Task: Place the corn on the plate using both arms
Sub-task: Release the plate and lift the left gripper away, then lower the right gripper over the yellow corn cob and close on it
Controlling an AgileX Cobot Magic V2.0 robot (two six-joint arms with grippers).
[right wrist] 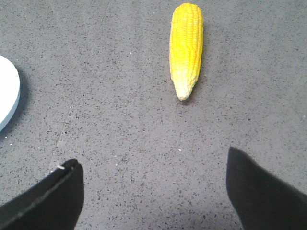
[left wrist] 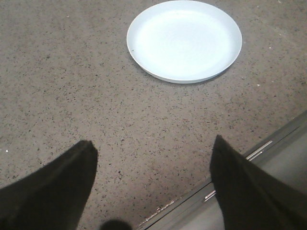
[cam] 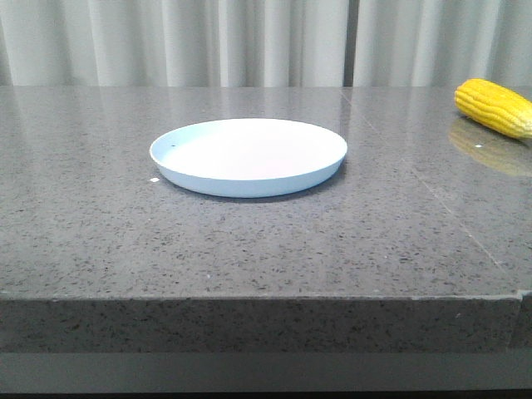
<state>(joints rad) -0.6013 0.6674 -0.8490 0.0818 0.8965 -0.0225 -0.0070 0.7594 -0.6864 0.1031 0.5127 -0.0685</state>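
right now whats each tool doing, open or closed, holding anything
Left tool: open, holding nothing, above bare table short of the plate.
Right tool: open, holding nothing, the corn lies ahead untouched.

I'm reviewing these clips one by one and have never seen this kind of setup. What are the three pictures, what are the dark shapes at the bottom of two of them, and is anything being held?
This is a two-armed robot at a grey speckled table. The front view looks forward over the table. The other two come from cameras on each arm's wrist, looking down past that arm's pincer.

The dark shapes are pincer fingers. The left pincer and the right pincer both stand open and hold nothing.

Two things lie on the table. A pale blue-white plate sits near the middle, with nothing on it. A yellow corn cob lies off to the robot's right, apart from the plate. The right wrist view shows the corn ahead of that pincer, paler tip toward it.
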